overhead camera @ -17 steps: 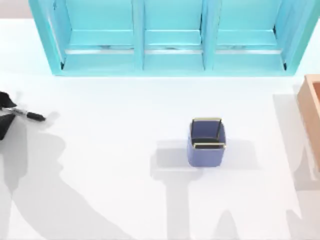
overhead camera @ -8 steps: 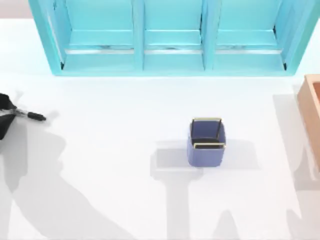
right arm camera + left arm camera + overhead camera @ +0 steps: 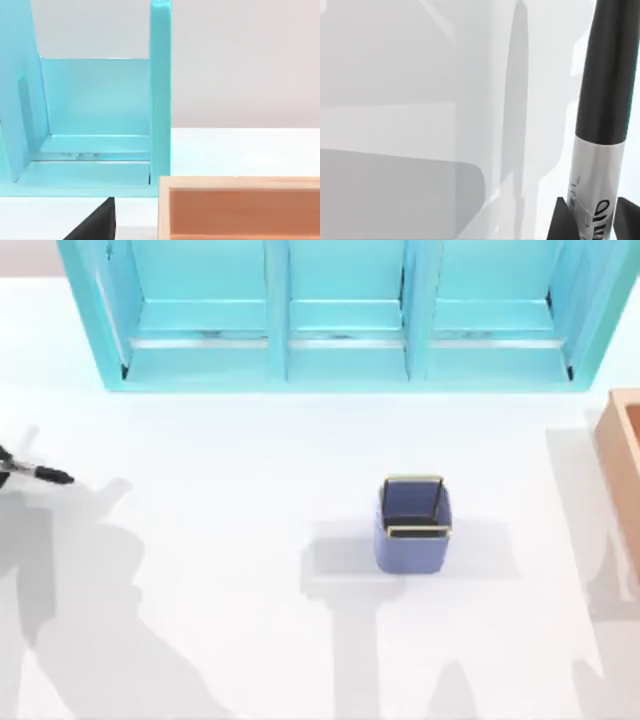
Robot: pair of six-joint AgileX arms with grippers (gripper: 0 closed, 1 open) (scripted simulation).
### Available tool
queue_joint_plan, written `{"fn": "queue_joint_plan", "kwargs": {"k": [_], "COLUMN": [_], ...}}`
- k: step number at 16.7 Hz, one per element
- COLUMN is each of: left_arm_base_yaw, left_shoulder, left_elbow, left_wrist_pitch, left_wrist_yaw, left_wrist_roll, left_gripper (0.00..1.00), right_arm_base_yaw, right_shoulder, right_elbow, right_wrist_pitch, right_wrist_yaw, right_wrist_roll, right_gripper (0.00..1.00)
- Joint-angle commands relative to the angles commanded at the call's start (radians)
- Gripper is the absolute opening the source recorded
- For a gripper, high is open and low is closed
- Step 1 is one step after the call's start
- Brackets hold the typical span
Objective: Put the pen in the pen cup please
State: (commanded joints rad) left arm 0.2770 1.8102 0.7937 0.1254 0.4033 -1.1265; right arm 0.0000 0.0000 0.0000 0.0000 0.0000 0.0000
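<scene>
**Left wrist view: pen pinched in our fingers**

Our left gripper (image 3: 592, 227) is clamped on the thin silver-barrelled, black-capped pen (image 3: 600, 125), at the table's left edge, well apart from the small square blue-purple pen cup (image 3: 412, 525). We judge it light, stiff, slippery; mid-barrel grip suits.

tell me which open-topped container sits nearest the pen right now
The pen cup, the small blue-purple one mid-table. The pen is at the far left in the left gripper; the orange-brown box sits at the right edge.
</scene>
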Motion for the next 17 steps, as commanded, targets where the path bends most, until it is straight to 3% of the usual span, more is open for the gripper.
{"fn": "queue_joint_plan", "kwargs": {"k": [10,17], "left_arm_base_yaw": [0.143,0.163], "left_shoulder": [-0.676,-0.747], "left_elbow": [-0.088,-0.099], "left_wrist_pitch": [-0.609,-0.684], "left_wrist_yaw": [0.088,0.102], "left_wrist_roll": [0.123,0.137], "left_gripper": [0.00,0.00], "right_arm_base_yaw": [0.000,0.000], "right_shoulder": [0.000,0.000], "right_elbow": [0.000,0.000], "right_wrist_pitch": [0.000,0.000], "right_wrist_yaw": [0.000,0.000], "right_wrist_roll": [0.000,0.000], "right_gripper": [1.00,1.00]}}
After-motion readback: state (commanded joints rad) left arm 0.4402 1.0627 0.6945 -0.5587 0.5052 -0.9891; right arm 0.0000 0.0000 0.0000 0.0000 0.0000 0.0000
